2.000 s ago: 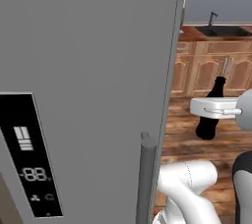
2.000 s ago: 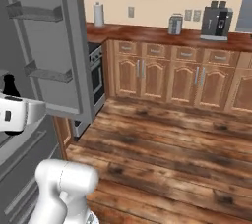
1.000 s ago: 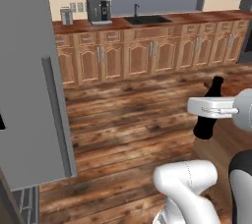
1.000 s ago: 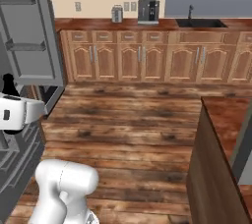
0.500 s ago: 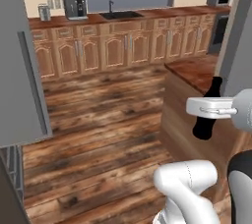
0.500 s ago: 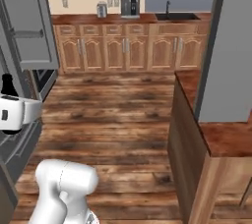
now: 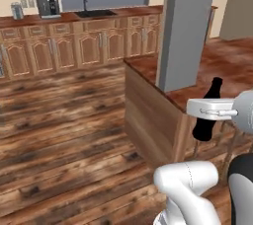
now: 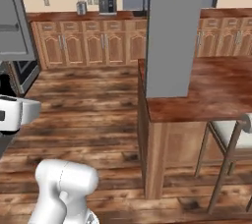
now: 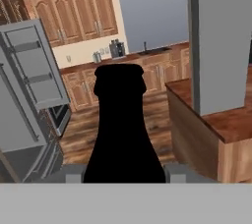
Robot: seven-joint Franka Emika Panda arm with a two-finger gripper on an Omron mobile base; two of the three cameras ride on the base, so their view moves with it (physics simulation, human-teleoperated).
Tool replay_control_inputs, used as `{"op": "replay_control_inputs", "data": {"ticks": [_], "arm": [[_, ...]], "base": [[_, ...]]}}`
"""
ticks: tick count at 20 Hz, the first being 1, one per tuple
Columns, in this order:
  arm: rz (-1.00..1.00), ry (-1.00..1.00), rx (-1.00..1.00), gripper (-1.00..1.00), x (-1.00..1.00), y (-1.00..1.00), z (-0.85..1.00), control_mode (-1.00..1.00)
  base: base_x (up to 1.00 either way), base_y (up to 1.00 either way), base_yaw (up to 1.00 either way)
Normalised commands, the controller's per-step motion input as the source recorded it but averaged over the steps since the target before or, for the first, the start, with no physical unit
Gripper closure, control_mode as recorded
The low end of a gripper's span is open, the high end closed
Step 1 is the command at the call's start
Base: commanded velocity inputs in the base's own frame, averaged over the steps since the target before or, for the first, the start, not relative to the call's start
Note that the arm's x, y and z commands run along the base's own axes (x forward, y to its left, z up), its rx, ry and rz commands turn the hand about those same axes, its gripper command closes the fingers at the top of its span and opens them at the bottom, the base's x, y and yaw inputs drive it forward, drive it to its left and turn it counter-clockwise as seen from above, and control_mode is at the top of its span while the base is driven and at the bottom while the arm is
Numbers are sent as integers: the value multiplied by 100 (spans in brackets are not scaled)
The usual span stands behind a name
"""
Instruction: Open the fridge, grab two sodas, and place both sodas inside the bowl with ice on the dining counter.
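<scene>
Jaws clamped on the black cola bottle — upright, beside the dining counter

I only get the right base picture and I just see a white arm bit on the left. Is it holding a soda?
Observer: Yes. In the left base view the gripper is shut on the black cola bottle, which stands upright.
Operator: Is the fridge closed?
Observer: No. The hand view shows the fridge door swung open, its shelves showing.
Operator: Is there a sink somewhere?
Observer: Yes. The left base view shows a sink in the back counter, right of the coffee machine.
</scene>
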Motion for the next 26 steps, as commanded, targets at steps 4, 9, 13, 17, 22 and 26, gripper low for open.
{"op": "replay_control_inputs", "data": {"ticks": [4,9,13,17,22,26], "arm": [[0,0,0,100,0,0,0,100],[0,0,0,100,0,0,0,100],[0,0,0,100,0,0,0,100],[0,0,0,100,0,0,0,100],[0,0,0,100,0,0,0,100],[0,0,0,100,0,0,0,100]], "base": [[-23,-100,-4],[-8,-100,-1],[0,-100,0],[0,-100,0],[0,-100,0],[0,-100,0]]}}
